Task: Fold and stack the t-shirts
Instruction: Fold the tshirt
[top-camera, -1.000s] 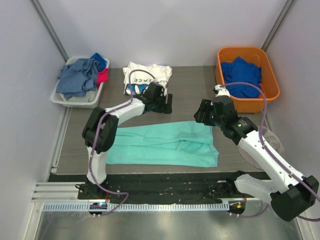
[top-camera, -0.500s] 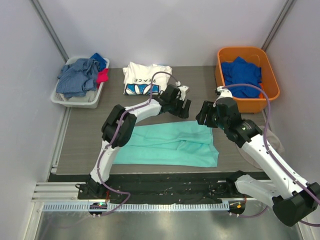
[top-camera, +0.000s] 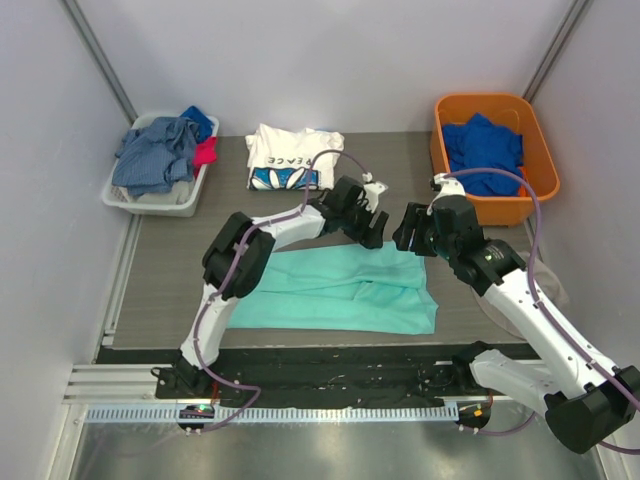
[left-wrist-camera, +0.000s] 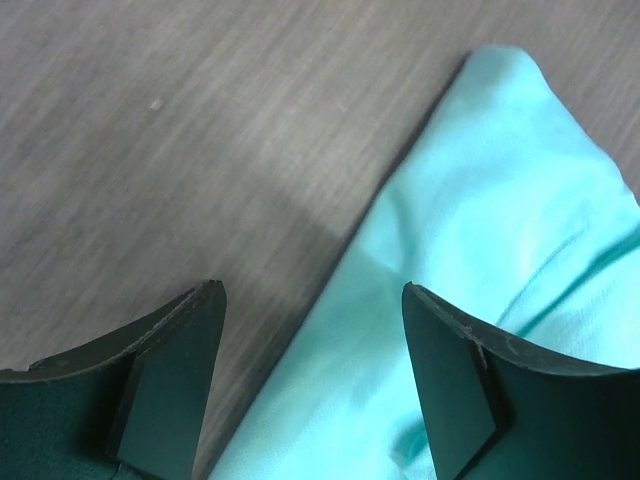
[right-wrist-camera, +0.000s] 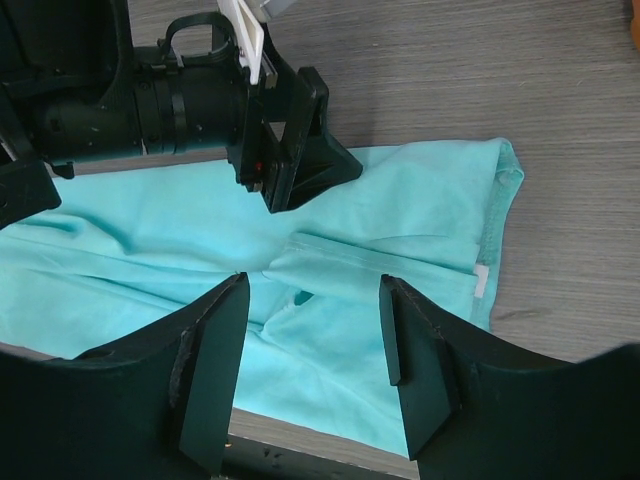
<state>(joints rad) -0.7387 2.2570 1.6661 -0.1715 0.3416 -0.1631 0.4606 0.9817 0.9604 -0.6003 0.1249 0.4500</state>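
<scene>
Jaws, left and right, gape empty; orange bin holds blue garment, white basket denim clothes.

The top view is bright and even, with soft light from above. Shadows on the bench are faint and grey. The metal strip at the near edge shines a little. In the left wrist view the bench looks smeared and blurry, and a soft shadow lies beside the mint-teal t-shirt. The right wrist view is sharp, but the right hand looks very dark.
</scene>
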